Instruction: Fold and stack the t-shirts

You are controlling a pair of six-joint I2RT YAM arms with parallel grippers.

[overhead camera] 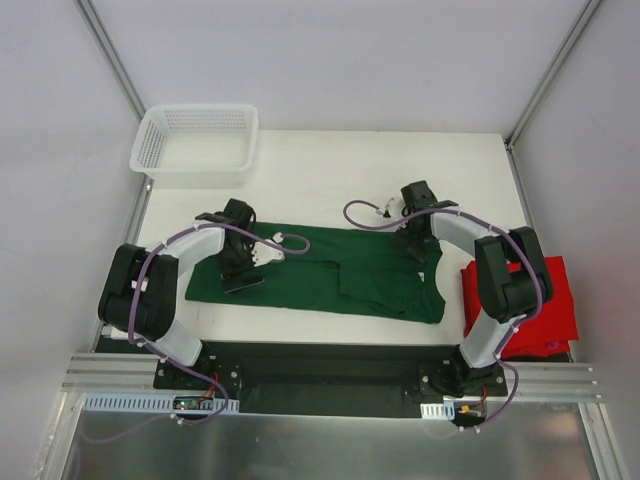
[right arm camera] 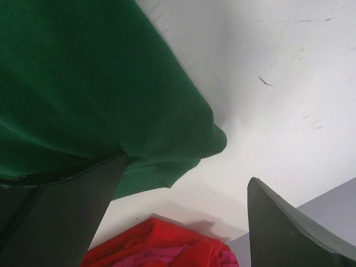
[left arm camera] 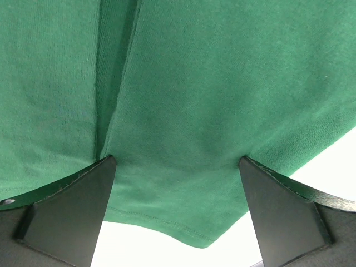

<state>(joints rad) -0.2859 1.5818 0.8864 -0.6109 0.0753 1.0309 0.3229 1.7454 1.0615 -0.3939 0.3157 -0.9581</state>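
Note:
The dark green t-shirt (overhead camera: 320, 275) lies folded lengthwise into a long strip across the middle of the white table. My left gripper (overhead camera: 243, 272) is down on its left part. In the left wrist view that gripper (left arm camera: 178, 186) is open, with green cloth (left arm camera: 183, 100) and a hemmed corner between the fingers. My right gripper (overhead camera: 415, 245) is at the shirt's far right edge. In the right wrist view it (right arm camera: 183, 206) is open, one finger over the green shirt (right arm camera: 83, 94) and the other over bare table. The red t-shirt (overhead camera: 535, 300) lies bunched at the right, partly under the right arm, and shows in the right wrist view (right arm camera: 161, 247).
A white mesh basket (overhead camera: 195, 145) stands at the table's far left corner. The white table (overhead camera: 370, 170) runs behind the green shirt. Grey walls and metal frame posts enclose the table. The arm bases sit on a black plate at the near edge.

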